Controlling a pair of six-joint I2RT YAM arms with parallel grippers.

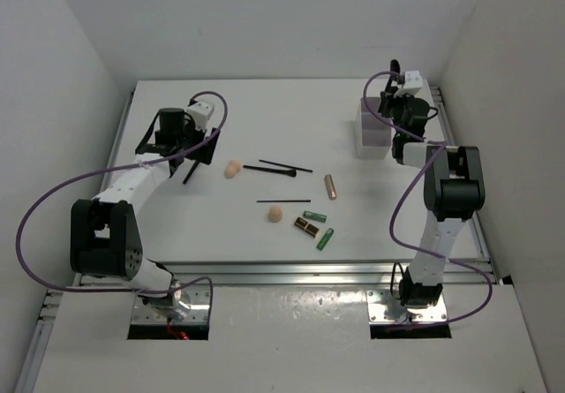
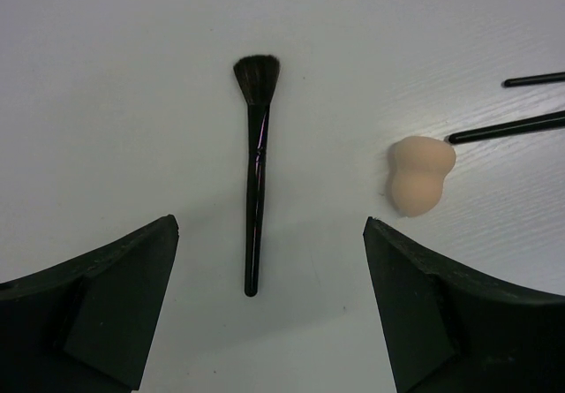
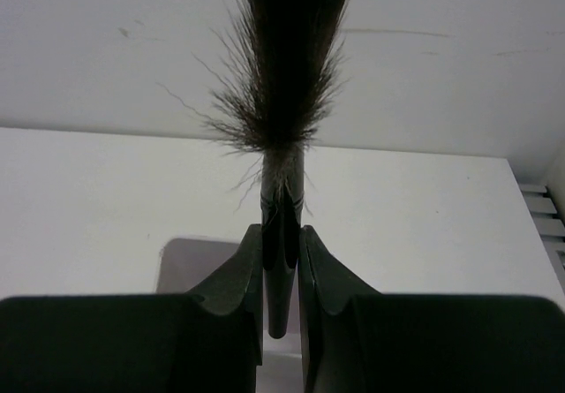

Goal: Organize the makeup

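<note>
My left gripper (image 1: 196,156) (image 2: 271,234) is open and empty, hovering over a black fluffy-headed brush (image 2: 256,172) (image 1: 189,176) that lies between its fingers. A peach sponge (image 2: 419,175) (image 1: 232,169) lies just to the right. My right gripper (image 1: 395,86) (image 3: 282,234) is shut on another black brush (image 3: 282,57), bristles up, over the translucent box (image 1: 372,137) (image 3: 190,265). On the table centre lie a brush (image 1: 269,170), two thin pencils (image 1: 285,165) (image 1: 282,201), a second sponge (image 1: 275,214), a copper tube (image 1: 331,186), a black-gold lipstick (image 1: 306,227) and two green tubes (image 1: 314,216) (image 1: 326,238).
White walls close in the table at the back and both sides. A metal rail (image 1: 309,269) runs along the near edge, with both arm bases in front of it. Purple cables loop from each arm.
</note>
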